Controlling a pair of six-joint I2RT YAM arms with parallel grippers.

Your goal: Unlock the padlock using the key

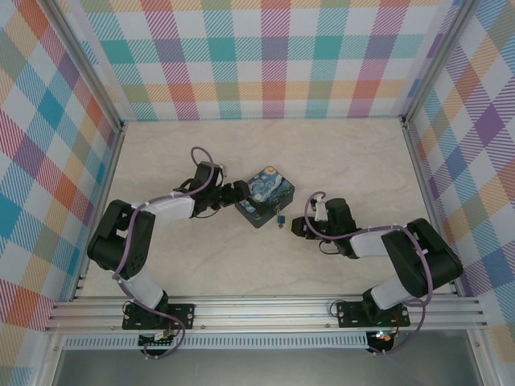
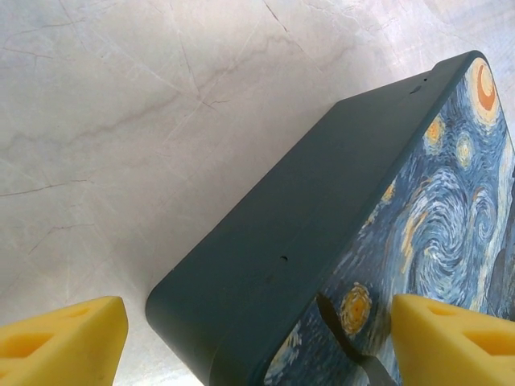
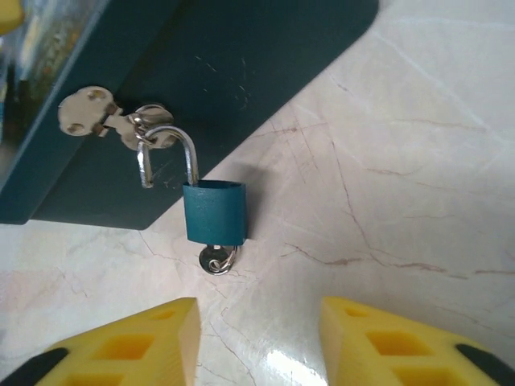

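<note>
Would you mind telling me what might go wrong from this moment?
The key sits in the padlock, low against the table; the right end effector, open, might knock it out. The left end effector brackets the painted tin without visibly clamping it, so the tin may slide.

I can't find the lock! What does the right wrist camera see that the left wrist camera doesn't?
Right wrist: the small teal padlock with a silver shackle, hanging from the tin's metal hasp, a tiny metal key in its bottom. Left wrist: the orange-yellow moon painted on the tin's swirly blue lid. Both: the tin's dark teal side wall, the pale marbled table, and yellow fingers.
</note>
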